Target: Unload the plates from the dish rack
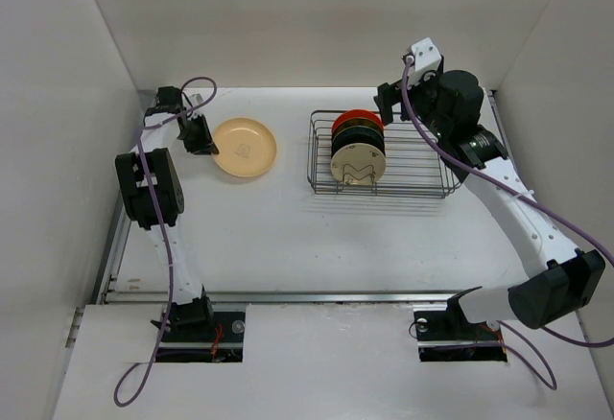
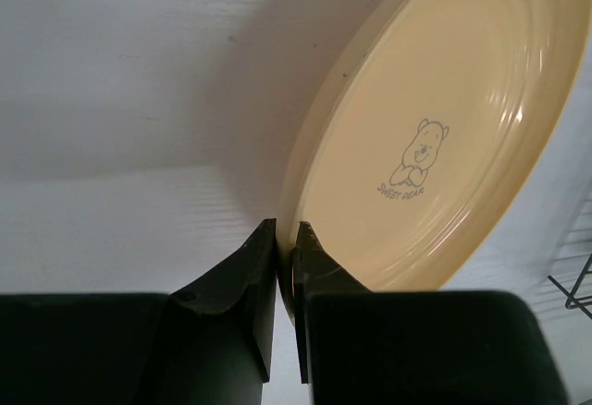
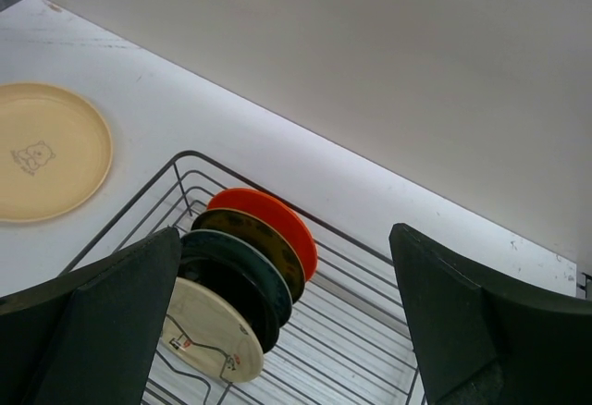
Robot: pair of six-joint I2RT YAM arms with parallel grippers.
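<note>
The large peach plate (image 1: 246, 148) lies about flat on the white table, left of the dish rack (image 1: 422, 166). My left gripper (image 1: 203, 142) is shut on its left rim; the left wrist view shows both fingers pinching the rim (image 2: 287, 266) of the plate (image 2: 435, 128). Several smaller plates stand on edge in the rack's left end: orange-red (image 3: 282, 220) at the back, then yellow patterned (image 3: 250, 237), dark teal (image 3: 242, 271) and cream (image 3: 208, 340) in front. My right gripper (image 3: 285, 237) is open and empty, hovering above the rack's back edge (image 1: 388, 104).
White walls close in the table at the back and both sides. The right half of the rack (image 3: 370, 331) holds no plates. A corner of the rack shows in the left wrist view (image 2: 575, 287), right of the peach plate.
</note>
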